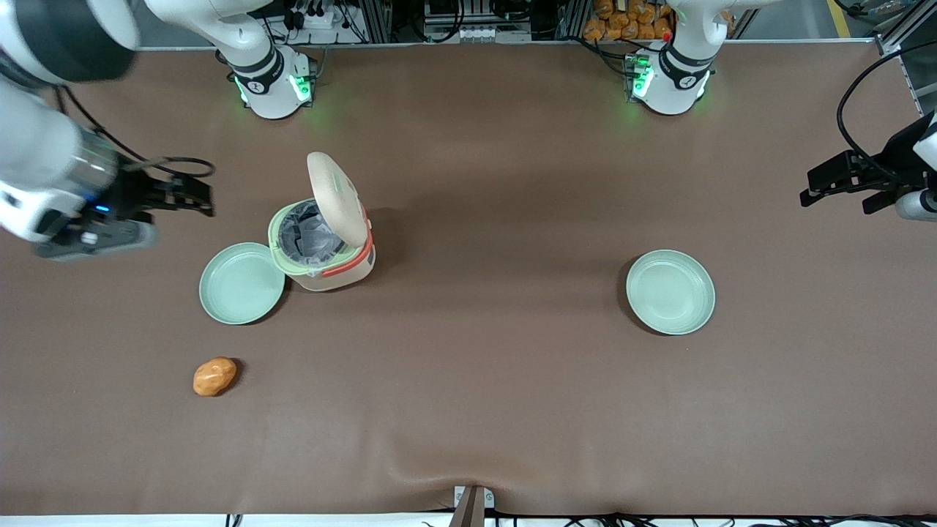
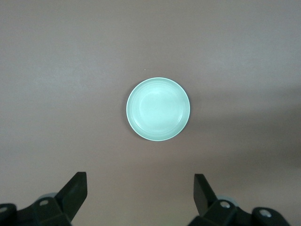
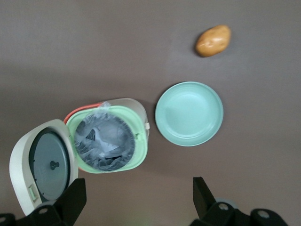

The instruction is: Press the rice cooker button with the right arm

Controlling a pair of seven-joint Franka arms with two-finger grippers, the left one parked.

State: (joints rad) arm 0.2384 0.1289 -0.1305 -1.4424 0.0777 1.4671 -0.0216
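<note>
on brown table (image 1: 512, 380), rice cooker (image 1: 326, 245) lid-up; spread claw (image 1: 192, 196) high, apart.

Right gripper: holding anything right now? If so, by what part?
Nothing held. The right gripper is open with nothing between its fingers, raised toward the working arm's end of the table, apart from the rice cooker, whose lid stands open.

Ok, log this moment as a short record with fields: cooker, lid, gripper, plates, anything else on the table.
cooker: rice cooker standing on the brown table, crumpled plastic liner inside
lid: hinged lid swung up, open
gripper: gripper open, holding nothing, raised off to the side of the cooker, not touching it
plates: near plate right beside the cooker, bare; second plate toward the parked arm's end, bare
other: potato-like brown lump, nearer the front camera than the near plate
</note>
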